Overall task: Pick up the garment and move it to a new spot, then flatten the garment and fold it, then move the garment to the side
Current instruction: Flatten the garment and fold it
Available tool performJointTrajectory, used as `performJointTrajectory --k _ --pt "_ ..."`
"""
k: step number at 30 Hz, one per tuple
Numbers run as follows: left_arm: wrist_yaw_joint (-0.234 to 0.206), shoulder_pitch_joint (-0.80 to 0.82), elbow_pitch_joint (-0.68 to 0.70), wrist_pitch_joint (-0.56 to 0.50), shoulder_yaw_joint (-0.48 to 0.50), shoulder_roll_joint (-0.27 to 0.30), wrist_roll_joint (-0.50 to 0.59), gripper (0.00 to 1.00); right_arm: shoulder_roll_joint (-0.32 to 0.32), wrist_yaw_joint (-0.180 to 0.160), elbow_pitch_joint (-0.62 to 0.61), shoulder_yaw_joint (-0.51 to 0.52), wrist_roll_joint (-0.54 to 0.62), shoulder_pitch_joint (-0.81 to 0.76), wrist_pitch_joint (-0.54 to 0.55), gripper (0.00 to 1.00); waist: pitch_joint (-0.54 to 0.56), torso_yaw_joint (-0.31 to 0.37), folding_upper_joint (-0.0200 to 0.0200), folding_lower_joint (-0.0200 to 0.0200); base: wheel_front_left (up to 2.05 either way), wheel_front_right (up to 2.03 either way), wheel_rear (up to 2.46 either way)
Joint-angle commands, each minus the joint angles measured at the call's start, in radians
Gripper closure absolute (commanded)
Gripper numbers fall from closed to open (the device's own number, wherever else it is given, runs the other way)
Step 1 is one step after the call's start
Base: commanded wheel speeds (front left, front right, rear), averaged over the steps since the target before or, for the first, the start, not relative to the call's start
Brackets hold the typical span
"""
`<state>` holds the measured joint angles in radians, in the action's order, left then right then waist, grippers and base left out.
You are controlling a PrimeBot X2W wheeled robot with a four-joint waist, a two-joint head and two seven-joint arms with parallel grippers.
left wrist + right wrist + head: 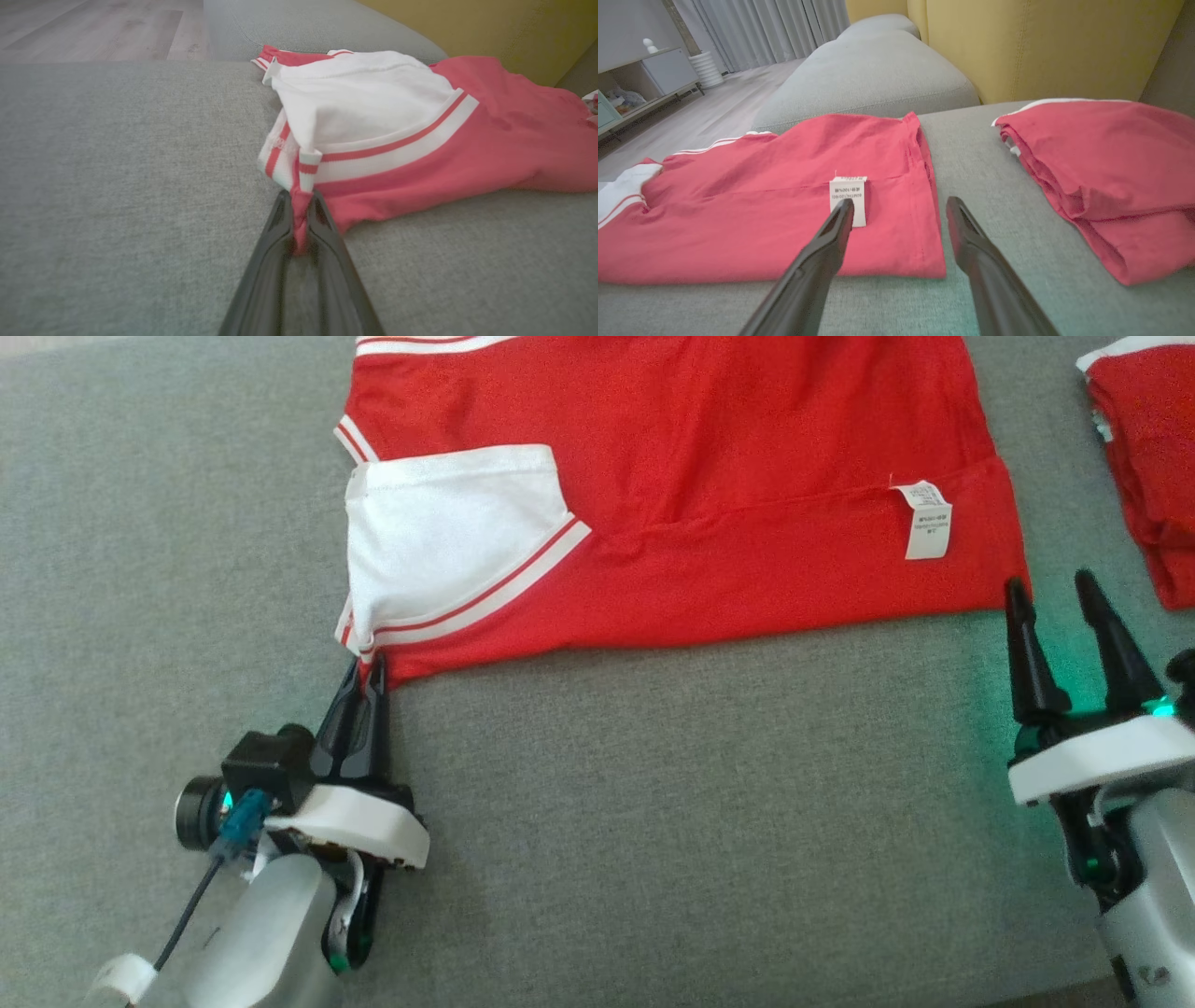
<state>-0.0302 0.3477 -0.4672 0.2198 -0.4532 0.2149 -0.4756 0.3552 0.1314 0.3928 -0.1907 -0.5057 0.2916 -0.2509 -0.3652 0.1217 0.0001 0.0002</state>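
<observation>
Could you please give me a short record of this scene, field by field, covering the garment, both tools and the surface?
surface: grey sofa cushion
garment: red shirt, lying partly folded
sleeve: white sleeve with red stripe, on the robot's left
label: care label facing up, near the right hem
left tool: left tool shut on the shirt's near left corner, below the sleeve cuff
right tool: right tool open at the near right corner, gripping nothing
other item: second red garment, folded, to the right, apart from the shirt
</observation>
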Motion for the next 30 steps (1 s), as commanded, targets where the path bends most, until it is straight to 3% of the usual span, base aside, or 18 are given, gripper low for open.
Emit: performJointTrajectory --k 1,14,18,19,20,21,22,30 --pt "0.004 0.007 0.002 -0.005 0.020 0.016 -0.008 1.00 0.022 -0.001 -0.007 -0.019 -0.009 -0.009 -0.011 0.00 0.008 -0.005 -0.0001 -0.0002 0.00 0.00 0.00" --pt "-0.018 -0.036 0.157 -0.032 0.009 0.061 0.003 1.00 0.055 -0.001 0.279 -0.130 -0.130 0.143 0.000 0.00 0.024 -0.039 -0.0001 -0.0002 0.00 0.00 0.00" --pt "-0.021 -0.036 0.176 -0.039 0.002 0.065 0.006 1.00 0.060 -0.001 0.367 -0.182 -0.164 0.182 0.056 0.00 0.025 -0.047 -0.0001 -0.0002 0.00 0.00 0.00" --pt "-0.022 -0.035 0.179 -0.040 -0.001 0.065 0.007 1.00 0.062 -0.001 0.385 -0.197 -0.171 0.188 0.073 0.04 0.027 -0.049 -0.0001 -0.0002 0.00 0.00 0.00" --pt "-0.023 -0.036 0.182 -0.041 -0.003 0.065 0.008 1.00 0.063 -0.001 0.396 -0.214 -0.180 0.194 0.088 0.52 0.028 -0.051 -0.0001 -0.0002 0.00 0.00 0.00" --pt "-0.024 -0.038 0.185 -0.042 -0.005 0.064 0.008 1.00 0.063 -0.001 0.402 -0.226 -0.195 0.197 0.100 0.90 0.031 -0.052 -0.0001 -0.0002 0.00 0.00 0.00" --pt "-0.025 -0.041 0.189 -0.043 -0.007 0.064 0.007 1.00 0.065 -0.001 0.401 -0.239 -0.212 0.198 0.109 1.00 0.033 -0.054 -0.0001 -0.0002 0.00 0.00 0.00" --pt "-0.048 -0.114 0.251 -0.037 -0.017 0.068 0.001 1.00 0.167 -0.001 0.370 -0.324 -0.282 0.170 0.075 1.00 0.071 -0.075 -0.0001 -0.0002 0.00 0.00 0.00"
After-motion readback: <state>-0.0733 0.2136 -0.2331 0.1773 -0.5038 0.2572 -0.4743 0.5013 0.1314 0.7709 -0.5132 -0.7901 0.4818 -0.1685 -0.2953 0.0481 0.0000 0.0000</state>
